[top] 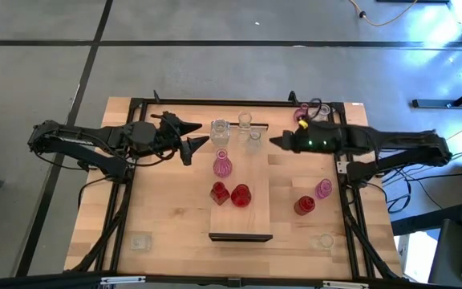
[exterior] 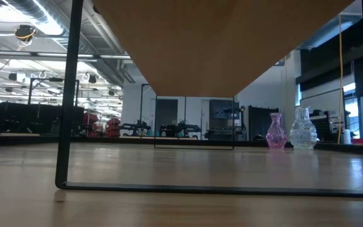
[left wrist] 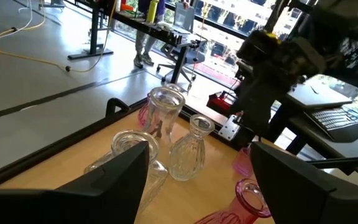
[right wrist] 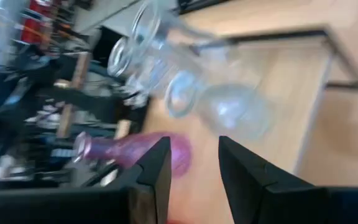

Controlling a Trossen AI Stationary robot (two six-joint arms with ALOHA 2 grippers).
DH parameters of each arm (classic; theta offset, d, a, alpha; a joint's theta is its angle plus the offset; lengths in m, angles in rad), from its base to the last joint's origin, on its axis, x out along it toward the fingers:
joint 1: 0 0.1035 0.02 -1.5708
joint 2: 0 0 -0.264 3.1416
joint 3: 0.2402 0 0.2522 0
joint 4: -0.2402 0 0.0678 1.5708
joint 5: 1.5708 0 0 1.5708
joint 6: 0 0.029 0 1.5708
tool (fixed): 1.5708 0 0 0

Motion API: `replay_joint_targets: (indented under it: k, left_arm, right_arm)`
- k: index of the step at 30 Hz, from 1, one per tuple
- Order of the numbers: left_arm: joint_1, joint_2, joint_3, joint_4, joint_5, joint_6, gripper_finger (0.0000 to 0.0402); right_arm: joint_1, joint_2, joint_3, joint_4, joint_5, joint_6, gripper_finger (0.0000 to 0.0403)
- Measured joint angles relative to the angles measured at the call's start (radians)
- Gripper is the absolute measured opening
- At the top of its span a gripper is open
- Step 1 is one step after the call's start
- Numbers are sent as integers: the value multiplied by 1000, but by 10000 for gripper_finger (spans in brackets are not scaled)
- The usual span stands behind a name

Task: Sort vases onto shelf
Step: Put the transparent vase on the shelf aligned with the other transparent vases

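Note:
The shelf (top: 251, 221) is a light-wood board in the middle of the table, and the low view looks under it (exterior: 219, 44). On its far end stand three clear vases (top: 219, 128) (top: 245, 120) (top: 253, 140). A pink vase (top: 223, 166) and two deep red vases (top: 219, 193) (top: 241, 195) stand nearer. My left gripper (top: 194, 135) (left wrist: 201, 146) is open, just left of the clear vases (left wrist: 188, 152). My right gripper (top: 273, 142) (right wrist: 194, 140) is open by a narrow gap, just right of the nearest clear vase (right wrist: 229, 112). Neither touches a vase.
On the tabletop right of the shelf stand a red vase (top: 304, 205), a pink vase (top: 323, 189) and a clear squat one (top: 325, 240). Another clear squat vase (top: 140, 241) sits near the near left corner. More small vases (top: 307, 108) stand at the far right edge.

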Motion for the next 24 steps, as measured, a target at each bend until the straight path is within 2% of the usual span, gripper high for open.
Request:
replay_joint_targets:
  k: [3,7,12,16,19,24]
  left_arm:
    - [0,0,0,0,-1,0,274]
    - [0,0,0,1,0,0,274]
    - [0,0,0,1,0,0,274]
    - [0,0,0,1,0,-1,274]
    - [0,0,0,1,0,-2,274]
    - [0,0,0,1,0,-2,274]
  right_arm:
    - [-62,37,65,-68,-27,-65,115]
    - [-112,102,164,-71,-81,-186,115]
    - [-112,221,337,-166,-102,-375,115]
    - [-112,325,496,-316,-136,-520,112]
    - [-112,402,608,-435,-142,-606,91]
    - [-112,495,765,-585,-119,-700,18]
